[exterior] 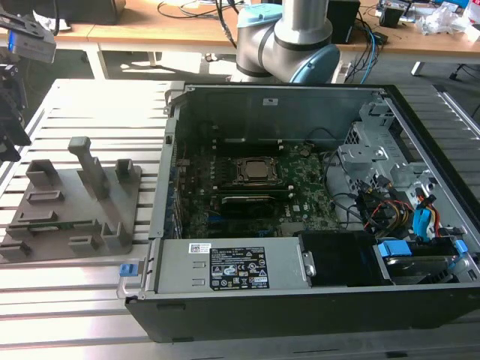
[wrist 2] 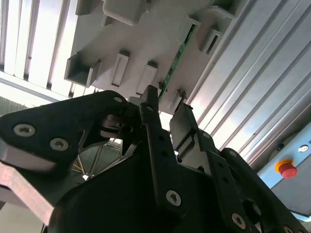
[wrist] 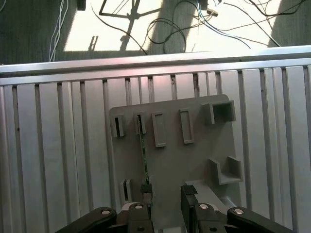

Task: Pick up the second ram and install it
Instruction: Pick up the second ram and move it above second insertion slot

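Gripper point(wrist 2: 166, 104) is closest in both wrist views point(wrist: 166, 196): black linkage body, two black fingers point(wrist 2: 151, 111) spread apart w/ a clear gap btwn them, nothing gripped. Just past the tips lies the grey plastic holder tray point(wrist: 189, 160), w/ raised slots & brackets. The second ram point(wrist: 143, 150) stands on edge in one of those slots, a thin green strip seen edge-on, also visible in the second wrist view point(wrist 2: 176, 56). Its near end lines up w/ one fingertip rather than w/ the gap; can't tell if they touch. Tray rests flat on the slatted alu. table point(wrist: 63, 145). In the second wrist view a red e-stop button point(wrist 2: 287, 170) sits on a pale box past the table's side. In the exterior view the tray point(exterior: 75, 217) is toward the exterior view's left, w/ the gripper hanging above it at the picture's edge. Beside the tray, on the exterior view's right, is the open PC case point(exterior: 285, 319), side panel off. Inside it are a large green motherboard point(exterior: 307, 202) w/ CPU socket point(exterior: 259, 171) approx. mid-board, plus a drive bay w/ blue latch point(exterior: 394, 251) & bundled wires. Behind the case rises the arm's grey & blue base joint point(exterior: 296, 34), then wooden desks point(exterior: 150, 26). In the first wrist view, beyond the table's far rail, is floor w/ loose cables point(wrist: 160, 24).
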`<state>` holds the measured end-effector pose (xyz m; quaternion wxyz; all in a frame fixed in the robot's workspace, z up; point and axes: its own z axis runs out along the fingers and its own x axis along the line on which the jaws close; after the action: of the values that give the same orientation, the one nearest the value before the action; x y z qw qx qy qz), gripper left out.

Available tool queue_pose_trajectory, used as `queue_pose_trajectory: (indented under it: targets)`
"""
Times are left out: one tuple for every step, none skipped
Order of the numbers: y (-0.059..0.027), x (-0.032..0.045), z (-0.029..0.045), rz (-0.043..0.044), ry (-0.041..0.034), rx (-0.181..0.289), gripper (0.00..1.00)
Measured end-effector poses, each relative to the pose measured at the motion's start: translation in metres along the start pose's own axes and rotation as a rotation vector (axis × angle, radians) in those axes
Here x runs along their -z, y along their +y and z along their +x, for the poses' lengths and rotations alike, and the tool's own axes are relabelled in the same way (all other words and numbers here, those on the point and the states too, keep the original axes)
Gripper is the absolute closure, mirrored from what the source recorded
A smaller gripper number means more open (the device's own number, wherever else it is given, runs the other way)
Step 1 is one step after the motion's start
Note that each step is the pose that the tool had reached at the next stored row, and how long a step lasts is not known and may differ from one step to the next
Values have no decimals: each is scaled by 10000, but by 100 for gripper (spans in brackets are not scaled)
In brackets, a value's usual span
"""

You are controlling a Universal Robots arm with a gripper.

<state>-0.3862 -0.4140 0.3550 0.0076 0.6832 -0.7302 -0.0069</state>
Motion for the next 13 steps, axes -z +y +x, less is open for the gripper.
queue_pose_trajectory:
  targets:
    - [0,-7,0,-1,0,-1,62]
    - [0,-15,0,0,0,-1,62]
    - [-1,-29,0,0,0,0,62]
    - [-1,-38,0,0,0,-1,62]
    - [-1,-46,0,-1,1,-1,62]
    - [-1,-58,0,0,0,0,62]
    - [-1,-65,0,-1,1,-1,62]
    - [-2,-77,0,0,0,0,62]
    - [-2,-90,0,-1,0,0,62]
    - [-2,-100,0,-1,1,0,62]
    - [-2,-109,0,-1,0,0,62]
    - [-2,-118,0,0,0,0,62]
    - [-3,-128,0,-1,0,0,62]
